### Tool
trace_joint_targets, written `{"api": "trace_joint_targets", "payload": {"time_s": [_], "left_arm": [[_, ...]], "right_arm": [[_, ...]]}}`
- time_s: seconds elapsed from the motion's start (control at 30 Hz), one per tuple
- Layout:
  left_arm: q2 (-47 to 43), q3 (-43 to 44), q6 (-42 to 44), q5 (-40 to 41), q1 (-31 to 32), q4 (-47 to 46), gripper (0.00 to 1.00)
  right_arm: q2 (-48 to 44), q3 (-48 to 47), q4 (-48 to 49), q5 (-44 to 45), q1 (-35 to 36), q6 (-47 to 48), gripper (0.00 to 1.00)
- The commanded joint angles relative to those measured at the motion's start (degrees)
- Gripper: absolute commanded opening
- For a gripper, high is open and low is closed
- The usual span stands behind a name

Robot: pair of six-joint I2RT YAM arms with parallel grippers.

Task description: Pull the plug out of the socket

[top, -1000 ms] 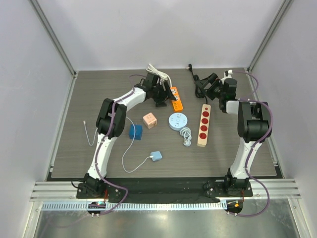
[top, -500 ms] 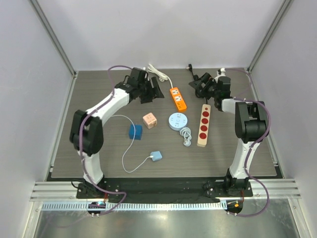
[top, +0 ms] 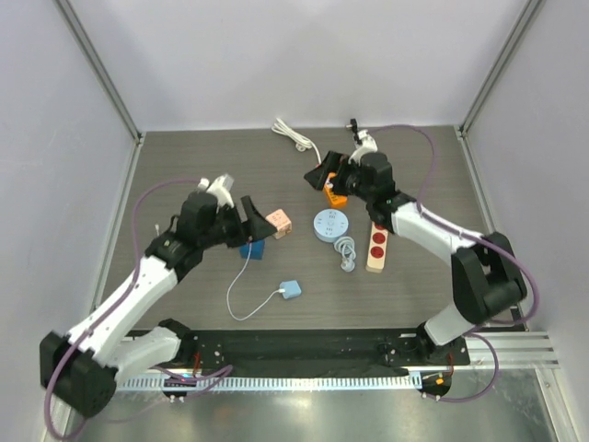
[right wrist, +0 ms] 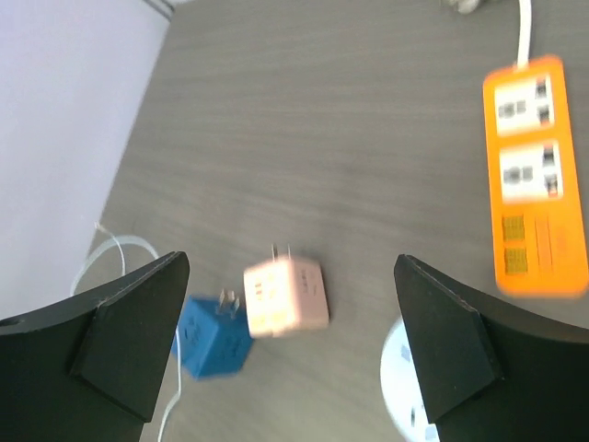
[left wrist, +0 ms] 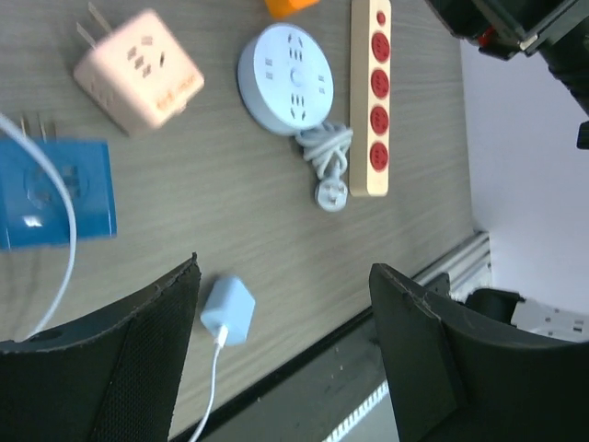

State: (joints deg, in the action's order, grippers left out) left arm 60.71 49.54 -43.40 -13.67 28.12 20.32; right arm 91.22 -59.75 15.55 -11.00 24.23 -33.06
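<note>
An orange power strip [top: 333, 189] with a white cord [top: 296, 136] lies at the back centre; in the right wrist view [right wrist: 534, 175] its sockets look empty. A round light blue socket [top: 329, 225] has its coiled cord and plug [top: 345, 250] lying loose. A beige strip with red sockets [top: 377, 235] lies to its right. My right gripper [top: 324, 177] hovers open over the orange strip's near end, and also shows in its wrist view [right wrist: 290, 341]. My left gripper [top: 248, 217] hovers open above the blue cube adapter [top: 250, 246], and also shows in its wrist view [left wrist: 285, 350]. I see no plug seated in any socket.
A pink cube adapter [top: 278, 222] lies beside the blue cube, both with bare prongs. A light blue charger [top: 290, 290] with a thin white cable [top: 241, 281] lies near the front. The black rail [top: 304, 341] runs along the table's near edge.
Only the left gripper left the back of the table. The left arm swung toward the near edge and leftward, now over the blue cube. The right gripper moved left over the orange strip.
</note>
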Motion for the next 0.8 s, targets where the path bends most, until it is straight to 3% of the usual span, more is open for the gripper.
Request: {"api": "trace_joint_targets", "payload": {"time_s": [0.0,0.23,0.37,0.5,0.77], "left_arm": [[-9.3,-8.5,-4.8,-3.1,0.3,-6.9,0.75],[-26.1,-25.9,-14.0,-5.6,0.3,-19.0,0.77],[-34.6,-32.1,-16.7,-7.1,0.3,-20.1,0.79],[-45.4,-37.9,-19.8,-7.4,0.3,-19.5,0.8],[-63.4,-46.2,-25.5,-7.7,0.4,-16.5,0.82]], "right_arm": [[-7.7,8.2,-6.0,10.0,3.1,1.8,1.0],[-31.3,25.9,-13.2,23.2,12.5,-3.9,1.0],[-45.8,33.5,-19.6,26.2,17.4,-8.3,1.0],[-59.5,41.4,-22.1,23.1,18.8,-12.5,1.0],[-73.6,54.6,-19.8,21.7,18.8,-17.4,1.0]]}}
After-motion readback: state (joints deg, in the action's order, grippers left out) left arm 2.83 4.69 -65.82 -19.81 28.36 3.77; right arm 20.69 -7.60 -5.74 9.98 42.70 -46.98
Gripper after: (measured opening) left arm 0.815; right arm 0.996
